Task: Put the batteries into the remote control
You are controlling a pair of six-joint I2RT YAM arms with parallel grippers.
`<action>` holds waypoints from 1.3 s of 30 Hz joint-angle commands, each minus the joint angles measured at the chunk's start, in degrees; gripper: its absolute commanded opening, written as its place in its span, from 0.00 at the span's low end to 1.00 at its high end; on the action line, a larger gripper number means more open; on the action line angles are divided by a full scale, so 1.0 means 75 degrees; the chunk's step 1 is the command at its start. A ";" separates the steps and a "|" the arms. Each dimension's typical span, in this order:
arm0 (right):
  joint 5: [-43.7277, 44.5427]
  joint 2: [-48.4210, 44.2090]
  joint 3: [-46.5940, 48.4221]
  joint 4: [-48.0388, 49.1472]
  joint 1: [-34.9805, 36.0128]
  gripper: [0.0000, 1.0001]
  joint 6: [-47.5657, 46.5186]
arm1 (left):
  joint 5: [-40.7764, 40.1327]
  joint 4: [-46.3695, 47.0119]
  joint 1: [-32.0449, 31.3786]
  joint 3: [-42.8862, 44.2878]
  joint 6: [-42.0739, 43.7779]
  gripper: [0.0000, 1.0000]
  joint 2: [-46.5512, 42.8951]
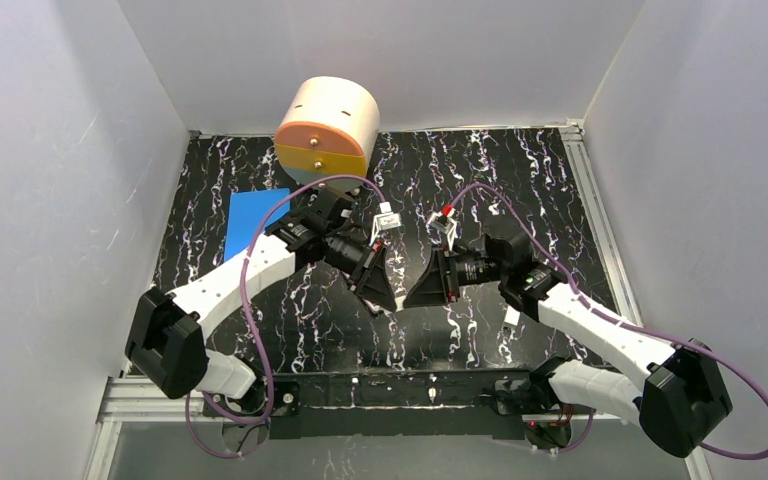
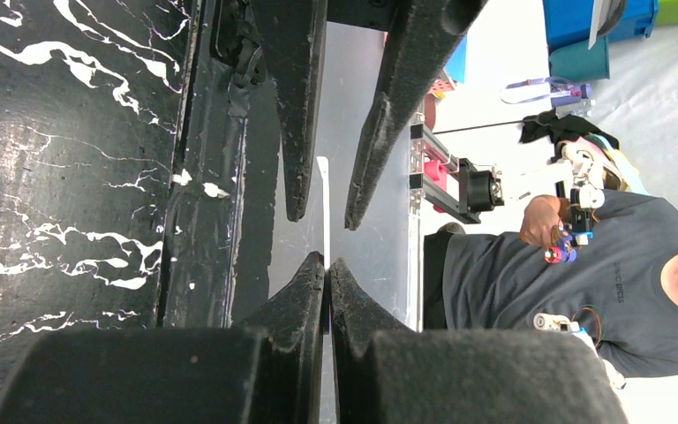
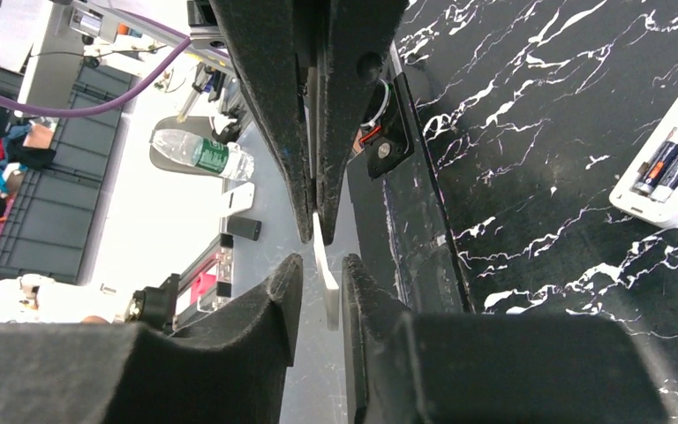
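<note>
The white remote control (image 3: 666, 168) lies back-up on the table at the right of the right wrist view. The two dark batteries (image 3: 671, 162) sit side by side in its open compartment. In the top view a bit of the remote (image 1: 511, 318) shows under the right arm. My two grippers meet tip to tip above the middle of the table. My left gripper (image 2: 327, 262) is shut on a thin white cover piece (image 2: 323, 199), seen edge-on. My right gripper (image 3: 322, 261) is open, its fingers on either side of the cover piece (image 3: 326, 278) without gripping it.
A round cream and orange container (image 1: 327, 128) stands at the back of the table. A blue sheet (image 1: 250, 222) lies at the back left. White walls close in the black marbled table (image 1: 520, 190) on three sides.
</note>
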 commanded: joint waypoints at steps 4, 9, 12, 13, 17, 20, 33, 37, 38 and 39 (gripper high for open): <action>-0.0002 -0.0202 -0.0113 0.0542 0.0038 0.17 0.0131 | 0.0111 -0.0369 0.0021 -0.0084 0.0269 0.00 -0.0427; 0.0426 -0.0261 -0.0079 0.0279 0.0029 0.01 0.0003 | -0.0353 -0.0375 0.0025 -0.0161 0.0158 0.41 -0.0507; 0.1146 -0.0301 -0.0118 -0.0456 0.0029 0.01 -0.0342 | -0.1327 -0.0397 0.0031 -0.0354 -0.0046 0.76 -0.0784; 0.1499 -0.0296 -0.0159 -0.0683 0.0028 0.01 -0.0406 | -0.1777 -0.0430 0.0066 -0.0440 -0.0117 0.86 -0.0930; 0.2849 0.0080 -0.0264 -0.1268 0.0099 0.01 -0.0240 | -0.3548 -0.0187 0.0479 -0.1253 -0.0757 0.98 -0.1764; 0.3537 0.0373 -0.0483 -0.1076 0.0329 0.01 0.0032 | -0.5197 -0.0408 0.0814 -0.1652 -0.1084 0.98 -0.2264; 0.6266 0.2928 0.0337 -0.0472 0.2506 0.01 0.0825 | -0.8867 -0.0514 0.1651 -0.1265 -0.2267 0.98 -0.1783; 0.6437 0.3446 0.0437 0.0095 0.2628 0.01 0.1115 | -0.8368 0.0120 0.1769 -0.1086 -0.2414 0.99 -0.1031; 0.6524 0.3518 0.0423 0.0256 0.2650 0.01 0.1185 | -0.8224 0.0372 0.1777 -0.1078 -0.2468 0.98 -0.0862; 0.6619 0.3581 0.0442 0.0345 0.2655 0.01 0.1250 | -0.8087 0.0613 0.1790 -0.1070 -0.2512 0.99 -0.0688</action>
